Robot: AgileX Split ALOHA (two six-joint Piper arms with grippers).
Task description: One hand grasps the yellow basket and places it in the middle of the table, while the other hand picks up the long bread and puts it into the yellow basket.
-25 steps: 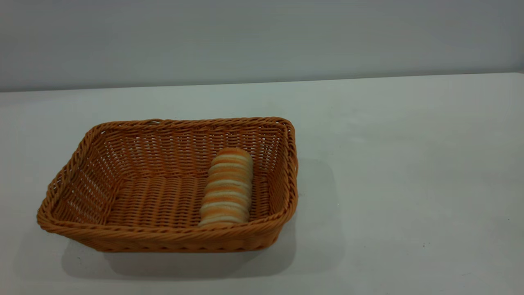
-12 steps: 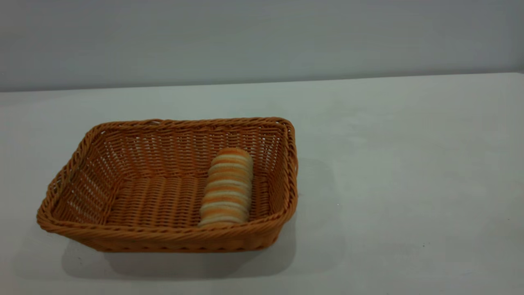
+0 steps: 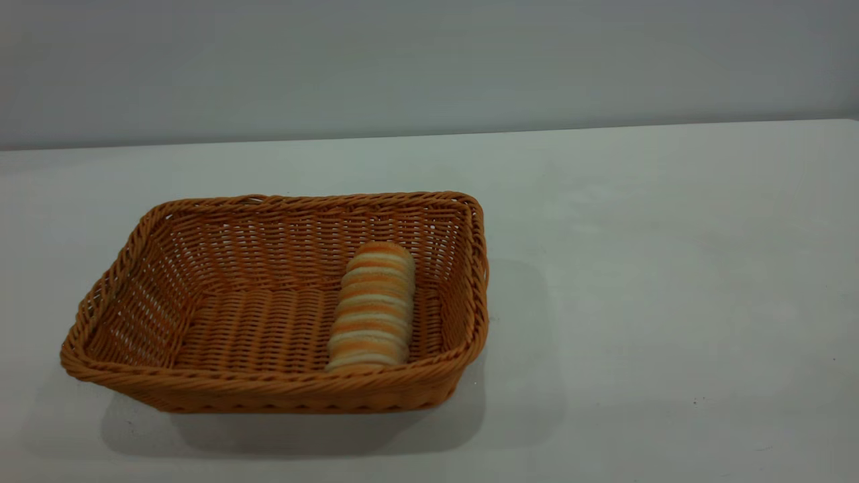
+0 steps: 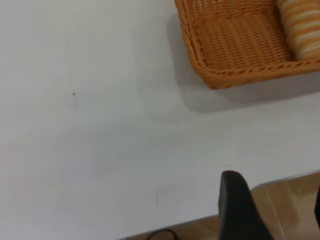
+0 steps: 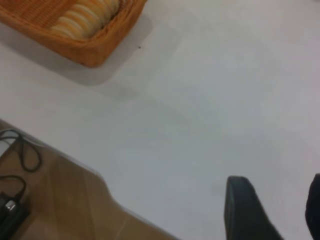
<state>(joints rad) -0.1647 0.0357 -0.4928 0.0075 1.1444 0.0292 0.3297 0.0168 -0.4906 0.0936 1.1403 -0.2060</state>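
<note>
The yellow basket stands on the white table, left of the middle in the exterior view. The long bread lies inside it along its right end. Neither arm shows in the exterior view. In the left wrist view the basket's corner and the bread are far off; the left gripper is open and empty over the table's edge. In the right wrist view the basket and bread are far off; the right gripper is open and empty above bare table.
A wooden floor shows past the table's edge in the left wrist view. The right wrist view shows floor with black cables beyond the table's edge. A grey wall stands behind the table.
</note>
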